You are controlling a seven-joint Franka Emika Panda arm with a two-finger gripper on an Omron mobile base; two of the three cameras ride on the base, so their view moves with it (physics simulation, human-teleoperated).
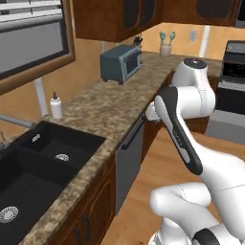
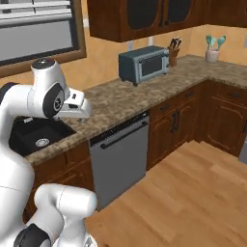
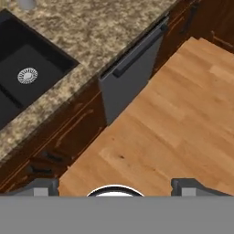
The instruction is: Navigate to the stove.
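Showing stove (image 1: 233, 72) cut off at frame edge | tool (image 3: 114, 187) spread

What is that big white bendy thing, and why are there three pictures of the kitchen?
The white bendy thing is a robot arm on a base that drives around. Two cameras ride behind it, one on its left and one on its right, so you see the same kitchen from two sides. The third camera sits on its hand and looks down at the wooden floor. The jaws stand wide apart and hold nothing. On the speckled counter stand a small toaster oven, a white bottle and a cup of utensils, beside a black sink. The stove it must drive to is far off on the right.
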